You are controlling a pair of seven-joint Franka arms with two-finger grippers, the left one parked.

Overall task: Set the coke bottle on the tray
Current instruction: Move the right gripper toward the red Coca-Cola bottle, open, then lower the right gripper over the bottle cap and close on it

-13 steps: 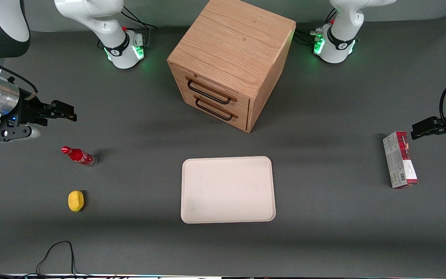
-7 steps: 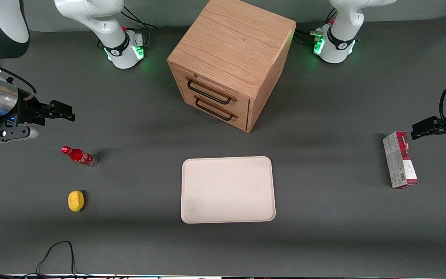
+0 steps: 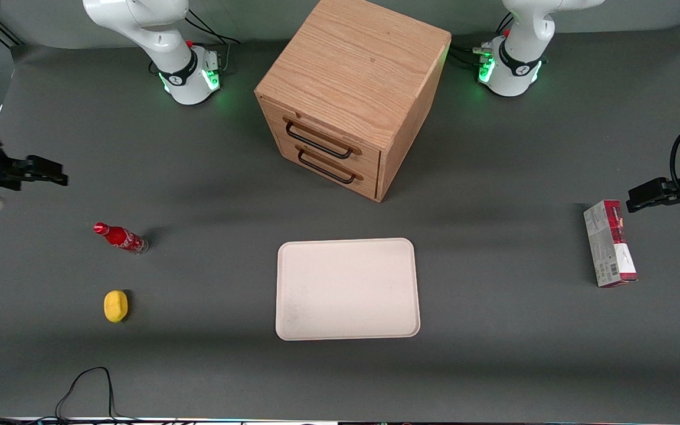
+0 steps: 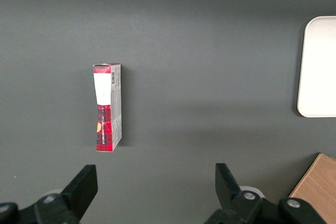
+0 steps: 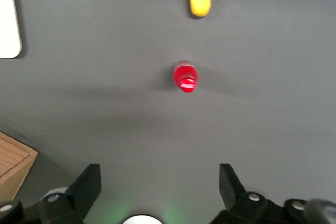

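Observation:
The coke bottle [image 3: 120,237], small, red, with a red cap, stands on the dark table toward the working arm's end. In the right wrist view it shows from above [image 5: 185,76]. The cream-white tray [image 3: 347,288] lies flat in the middle, in front of the wooden cabinet; its corner shows in the right wrist view [image 5: 8,24]. My right gripper [image 3: 51,175] hangs high above the table at the working arm's end, farther from the front camera than the bottle. It is open and empty [image 5: 160,182].
A wooden drawer cabinet [image 3: 349,94] stands farther from the camera than the tray. A yellow lemon [image 3: 115,306] lies nearer the camera than the bottle. A red-and-grey carton [image 3: 609,242] lies toward the parked arm's end. A black cable [image 3: 83,389] loops at the front edge.
My right gripper has pulled sideways toward the working arm's end of the table, away from the cabinet. The bottle, lemon and tray have not moved.

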